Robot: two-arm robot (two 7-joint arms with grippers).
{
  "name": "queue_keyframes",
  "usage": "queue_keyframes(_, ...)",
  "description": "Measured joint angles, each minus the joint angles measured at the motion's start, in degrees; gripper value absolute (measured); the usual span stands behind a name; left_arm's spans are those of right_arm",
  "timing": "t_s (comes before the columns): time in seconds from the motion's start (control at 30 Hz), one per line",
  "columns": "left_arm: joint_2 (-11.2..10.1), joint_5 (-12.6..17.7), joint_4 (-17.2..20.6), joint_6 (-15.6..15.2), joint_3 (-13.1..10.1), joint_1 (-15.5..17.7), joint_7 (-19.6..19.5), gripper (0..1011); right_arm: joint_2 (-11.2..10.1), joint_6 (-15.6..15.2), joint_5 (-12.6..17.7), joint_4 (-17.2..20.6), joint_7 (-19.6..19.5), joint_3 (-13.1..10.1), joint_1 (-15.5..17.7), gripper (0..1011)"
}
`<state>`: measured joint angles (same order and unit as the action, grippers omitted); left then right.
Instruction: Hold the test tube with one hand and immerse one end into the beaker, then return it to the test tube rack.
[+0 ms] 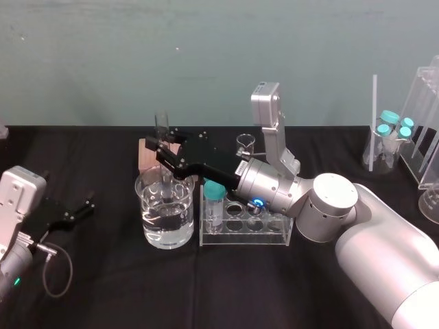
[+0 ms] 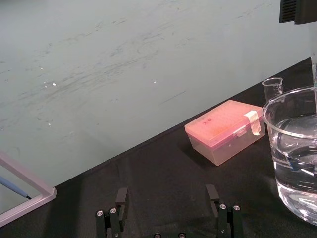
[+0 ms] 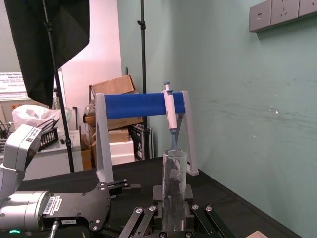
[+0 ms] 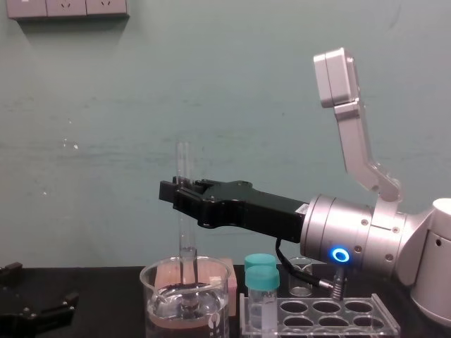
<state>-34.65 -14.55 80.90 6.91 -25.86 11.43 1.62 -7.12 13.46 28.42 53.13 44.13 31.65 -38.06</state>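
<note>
Chest view shows you the right hand [image 4: 180, 194] clenched on the tube [image 4: 184, 165], holding it upright so its lower end sits submerged in the beaker [image 4: 151, 304] beside the rack [image 4: 310, 318], while the left hand [image 1: 82, 211] lies released on the desk [image 1: 103, 288]

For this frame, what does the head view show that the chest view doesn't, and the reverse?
Head view, not chest: a cluster of teal-capped vials at the far right. Chest view, not head: wall sockets high on the left. Both: the right gripper, jaws shut on the upright test tube, whose lower end sits in the beaker of water; the test tube rack beside it; the left gripper idle and open at the left.
</note>
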Motion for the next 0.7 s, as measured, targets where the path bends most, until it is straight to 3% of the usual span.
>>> queue_keyframes(0.7,0.0,0.0,0.0,0.0,0.0,0.0,0.0,1000,-0.2,-0.2,0.0,0.4,-0.1,0.1,0.2,230)
